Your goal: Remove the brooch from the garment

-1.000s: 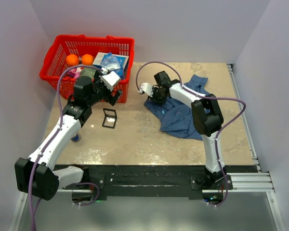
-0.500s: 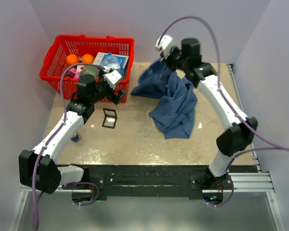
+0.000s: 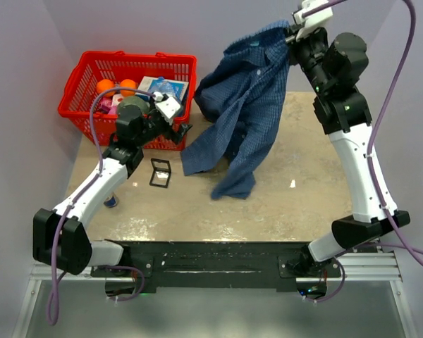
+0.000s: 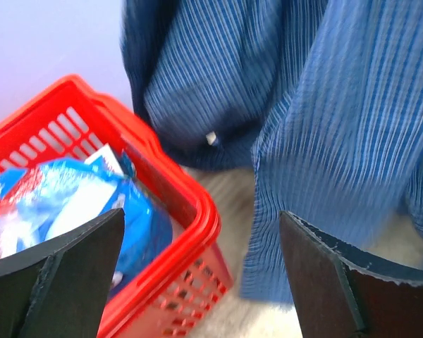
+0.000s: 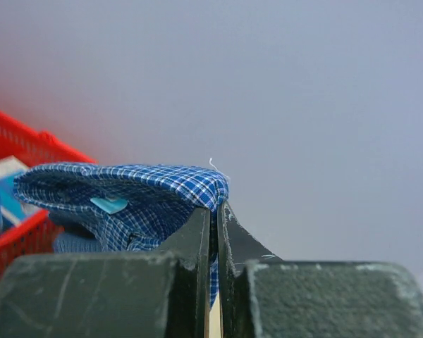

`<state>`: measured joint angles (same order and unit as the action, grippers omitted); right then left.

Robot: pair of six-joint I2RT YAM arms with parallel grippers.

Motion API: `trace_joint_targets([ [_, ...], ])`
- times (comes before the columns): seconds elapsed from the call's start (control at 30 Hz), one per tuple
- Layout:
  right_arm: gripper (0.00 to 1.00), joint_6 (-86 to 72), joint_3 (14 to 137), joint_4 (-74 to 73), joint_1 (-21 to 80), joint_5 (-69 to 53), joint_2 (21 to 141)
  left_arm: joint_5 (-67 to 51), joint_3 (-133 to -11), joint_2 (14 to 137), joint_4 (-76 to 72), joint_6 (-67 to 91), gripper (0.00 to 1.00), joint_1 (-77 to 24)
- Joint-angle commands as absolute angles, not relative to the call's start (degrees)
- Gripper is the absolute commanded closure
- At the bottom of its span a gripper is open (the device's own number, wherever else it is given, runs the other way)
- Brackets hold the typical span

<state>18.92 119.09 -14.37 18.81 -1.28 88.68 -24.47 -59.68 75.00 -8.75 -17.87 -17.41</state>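
The garment (image 3: 247,105), a blue fine-checked shirt, hangs in the air from my right gripper (image 3: 292,32), and its lower end trails down to the table. In the right wrist view the right gripper (image 5: 216,208) is shut on a fold of the garment (image 5: 148,190) near a teal label. My left gripper (image 3: 180,127) stands open beside the red basket, facing the hanging cloth. In the left wrist view the garment (image 4: 338,105) fills the space past the left gripper (image 4: 199,215), with a small white button on it. The brooch does not show in any view.
A red basket (image 3: 127,56) with oranges and packets stands at the back left, and its rim (image 4: 190,204) lies just in front of my left fingers. A small black-framed square (image 3: 160,172) lies on the table. Walls close in the sides and back.
My right gripper closed on the shirt and lifted it from the table high up toward the back wall. The left gripper shifted slightly right, staying open.
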Motion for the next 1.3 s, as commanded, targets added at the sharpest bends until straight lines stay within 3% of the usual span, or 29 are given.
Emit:
trace_joint_targets([
  [0.0,1.00,18.7,107.8,-15.1,16.4,3.9,82.8,-24.4,-60.0,79.4,-19.2,-14.4,0.06,-20.4],
  [0.1,1.00,20.8,93.9,-16.3,12.8,7.9,75.3,-24.2,-61.0,81.5,-20.0,-15.0,0.06,-22.8],
  [0.3,1.00,16.7,69.8,-25.9,-5.9,4.2,63.2,-25.5,-61.3,82.4,-17.9,-15.7,0.06,-24.4],
  [0.43,1.00,15.6,61.1,-29.9,-15.2,0.1,62.0,-27.2,-61.2,83.6,-15.3,-15.5,0.07,-24.9],
  [0.57,1.00,15.8,60.2,-32.2,-15.9,-2.5,65.9,-27.5,-61.4,86.0,-13.0,-15.6,0.07,-26.8],
  [0.6,0.91,15.9,61.2,-32.2,-15.9,-3.9,66.4,-27.2,-61.7,87.1,-12.4,-15.9,0.07,-27.2],
  [0.63,0.57,17.2,62.0,-32.3,-15.9,-5.0,67.0,-26.6,-62.0,87.7,-11.2,-16.3,0.08,-27.6],
  [0.73,0.41,24.0,66.2,-33.7,-15.8,-15.7,68.6,-26.0,-62.5,89.4,-10.1,-16.3,0.08,-28.6],
  [0.9,0.26,42.8,68.0,-38.8,-12.7,-26.9,69.9,-25.4,-63.6,90.8,-9.0,-16.0,0.09,-28.9],
  [1.03,0.24,61.9,68.9,-48.0,-8.6,-28.0,74.0,-24.9,-64.4,90.7,-7.0,-16.7,0.09,-28.9],
  [1.27,0.22,72.4,62.5,-52.4,-4.8,-23.8,74.4,-23.3,-63.9,89.1,-5.3,-17.5,0.08,-28.9],
])
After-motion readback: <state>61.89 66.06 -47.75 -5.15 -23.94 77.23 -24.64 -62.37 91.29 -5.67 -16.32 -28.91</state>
